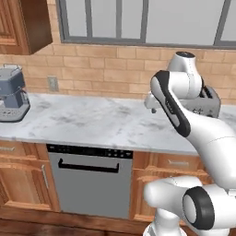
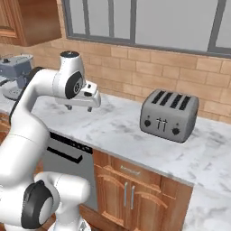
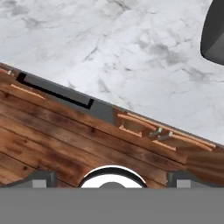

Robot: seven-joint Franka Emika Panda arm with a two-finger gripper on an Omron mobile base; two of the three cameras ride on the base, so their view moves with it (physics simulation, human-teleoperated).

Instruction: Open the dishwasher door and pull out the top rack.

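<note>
Gripper (image 2: 80,107) open and empty, hanging above the floor in front of the marble counter (image 1: 92,122), well above and apart from the target. Left to right: coffee machine (image 1: 12,93), dishwasher door (image 1: 90,184) shut below the counter edge with its dark bar handle (image 1: 87,167), then toaster (image 2: 169,114). Top rack hidden behind the door. Risk: descent clips the counter lip, or fingers miss the thin handle and slip

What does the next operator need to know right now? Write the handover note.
Tool: open, holding nothing, up over the floor in front of the marble counter, to the left of the toaster.
Dishwasher door: shut, below the counter edge, its dark bar handle untouched.
Top rack: behind the shut door, cannot be seen.
Done: nothing yet.
Left: bring the tool down to the handle, pull the door open, then draw the top rack out.
</note>
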